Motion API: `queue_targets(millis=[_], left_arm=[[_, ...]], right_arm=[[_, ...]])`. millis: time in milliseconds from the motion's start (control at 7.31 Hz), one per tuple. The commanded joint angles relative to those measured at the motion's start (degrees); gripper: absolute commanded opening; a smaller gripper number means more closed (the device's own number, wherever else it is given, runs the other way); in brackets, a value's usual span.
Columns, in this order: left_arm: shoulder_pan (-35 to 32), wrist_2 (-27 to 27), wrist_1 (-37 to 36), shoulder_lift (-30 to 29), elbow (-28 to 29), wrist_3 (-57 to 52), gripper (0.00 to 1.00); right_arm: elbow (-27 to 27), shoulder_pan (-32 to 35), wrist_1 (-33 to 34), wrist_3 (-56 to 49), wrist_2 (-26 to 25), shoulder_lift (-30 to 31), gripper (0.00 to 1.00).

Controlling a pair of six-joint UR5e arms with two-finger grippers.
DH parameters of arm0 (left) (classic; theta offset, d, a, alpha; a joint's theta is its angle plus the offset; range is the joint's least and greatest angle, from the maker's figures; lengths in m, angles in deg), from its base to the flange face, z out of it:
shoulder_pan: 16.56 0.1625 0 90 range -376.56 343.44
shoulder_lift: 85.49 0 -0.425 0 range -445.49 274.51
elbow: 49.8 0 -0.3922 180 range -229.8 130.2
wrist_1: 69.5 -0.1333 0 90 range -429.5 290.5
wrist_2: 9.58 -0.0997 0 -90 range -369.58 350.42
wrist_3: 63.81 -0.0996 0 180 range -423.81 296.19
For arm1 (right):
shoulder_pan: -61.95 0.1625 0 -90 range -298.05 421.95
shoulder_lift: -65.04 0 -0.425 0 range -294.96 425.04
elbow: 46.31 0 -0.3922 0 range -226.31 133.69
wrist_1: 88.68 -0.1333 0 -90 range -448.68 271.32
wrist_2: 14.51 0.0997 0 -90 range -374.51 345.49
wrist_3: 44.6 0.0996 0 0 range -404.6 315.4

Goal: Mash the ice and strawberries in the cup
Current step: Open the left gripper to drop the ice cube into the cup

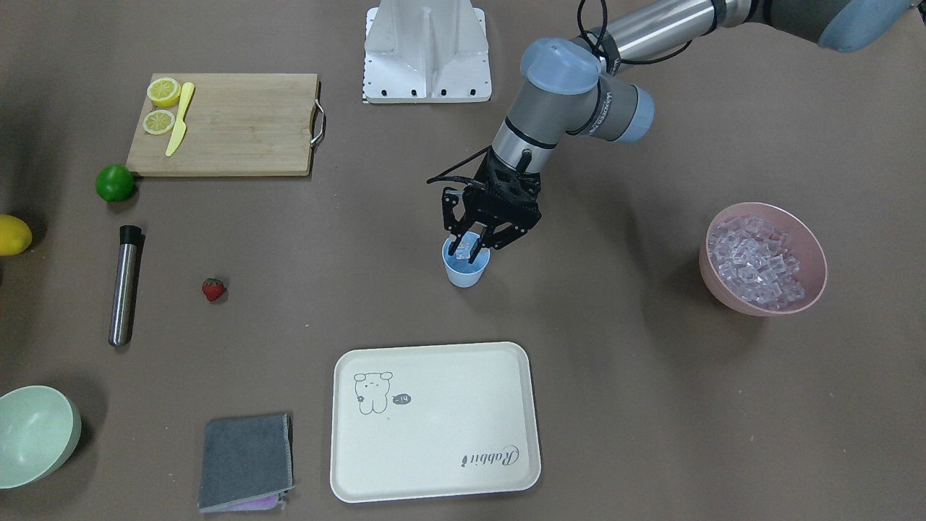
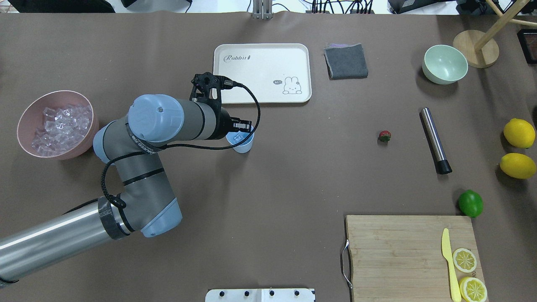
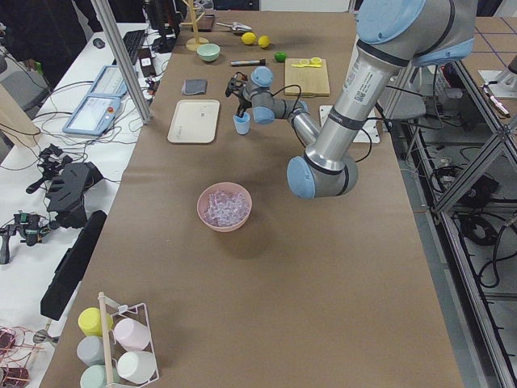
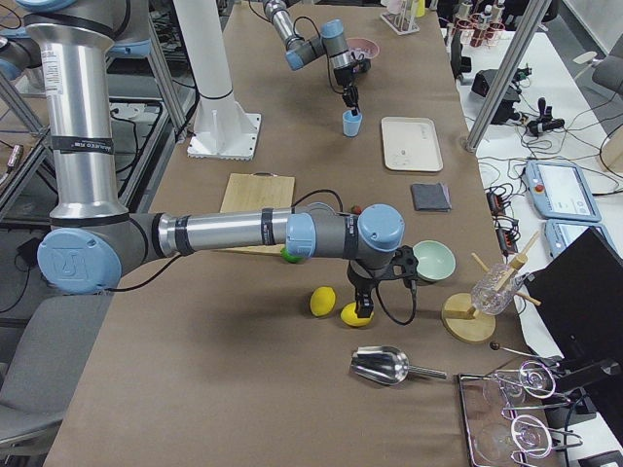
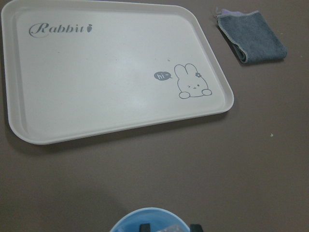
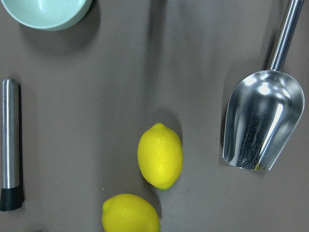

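Note:
The light-blue cup (image 1: 463,273) stands upright mid-table, also seen in the overhead view (image 2: 244,145). My left gripper (image 1: 465,252) points down into its mouth, shut on a clear ice cube (image 1: 463,247). The left wrist view shows the cup rim (image 5: 145,215) with the cube between two fingertips (image 5: 143,226). More ice (image 1: 756,264) fills the pink bowl (image 1: 723,286). The strawberry (image 1: 213,289) lies alone on the table, far from the cup. My right gripper (image 4: 360,304) hangs over two lemons in the exterior right view; it is open.
A cream tray (image 1: 434,434) lies beyond the cup. A steel muddler (image 1: 124,286), a lime (image 1: 114,182), a cutting board (image 1: 231,123) with lemon halves and a knife, a folded grey cloth (image 1: 246,462), a pale green bowl (image 1: 32,434) and a metal scoop (image 6: 260,125) lie around.

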Motion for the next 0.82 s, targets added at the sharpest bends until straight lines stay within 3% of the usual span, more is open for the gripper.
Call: queue_targets(millis=[0, 411, 684], left_arm=[[0.0, 0.0, -0.4, 0.4, 0.0, -0.3, 0.95], [-0.6, 0.8, -6.1, 0.4, -5.5, -0.2, 0.98], [-7.3, 8.5, -11.3, 1.3, -8.5, -1.1, 0.98]], right_arm=[[0.2, 0.0, 0.0, 0.0, 0.0, -0.2, 1.0], [0.3, 0.0, 0.0, 0.1, 0.0, -0.7, 1.0], [0.4, -0.8, 0.1, 0.2, 0.0, -3.0, 1.0]])
